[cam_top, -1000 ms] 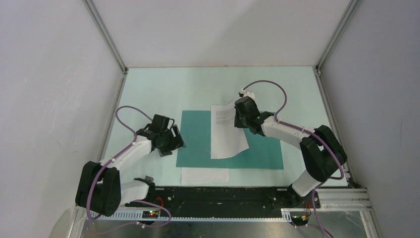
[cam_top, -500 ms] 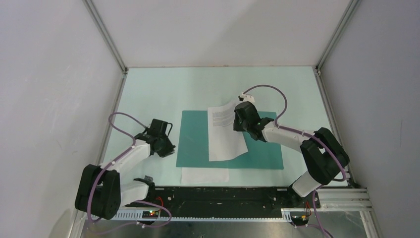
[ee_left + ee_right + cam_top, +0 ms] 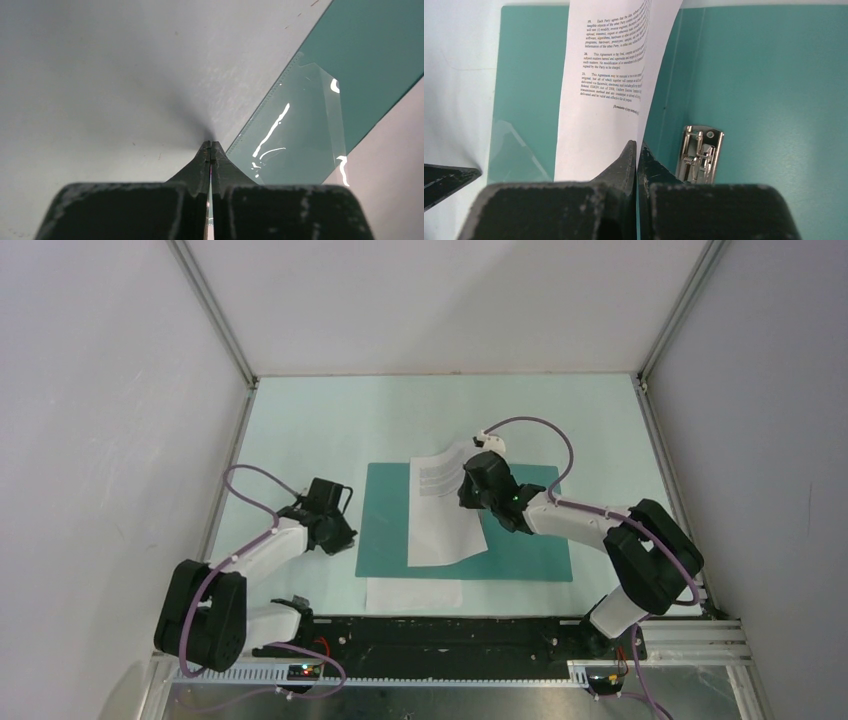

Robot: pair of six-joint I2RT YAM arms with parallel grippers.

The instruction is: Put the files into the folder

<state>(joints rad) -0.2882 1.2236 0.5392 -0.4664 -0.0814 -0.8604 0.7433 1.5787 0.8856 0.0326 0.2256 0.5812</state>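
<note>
The teal folder (image 3: 530, 540) lies open and flat in the middle of the table. Its metal clip (image 3: 701, 152) shows on the right half. My right gripper (image 3: 466, 494) is shut on the edge of one printed white file (image 3: 440, 525). That sheet hangs bent over the folder's left half, its lower end resting on the card. A second file (image 3: 413, 593) lies on the table at the folder's near edge. My left gripper (image 3: 347, 537) is shut on nothing, its tips (image 3: 210, 146) down at the table just beside the folder's left edge (image 3: 260, 105).
A clear plastic corner pocket (image 3: 300, 135) sits on the folder's left flap. White walls and metal frame posts (image 3: 215, 315) enclose the table on three sides. A black rail (image 3: 450, 635) runs along the near edge by the arm bases.
My left gripper has closed and drawn slightly left, off the folder's edge. My right gripper has carried the sheet leftward over the folder, and the paper bends more.
</note>
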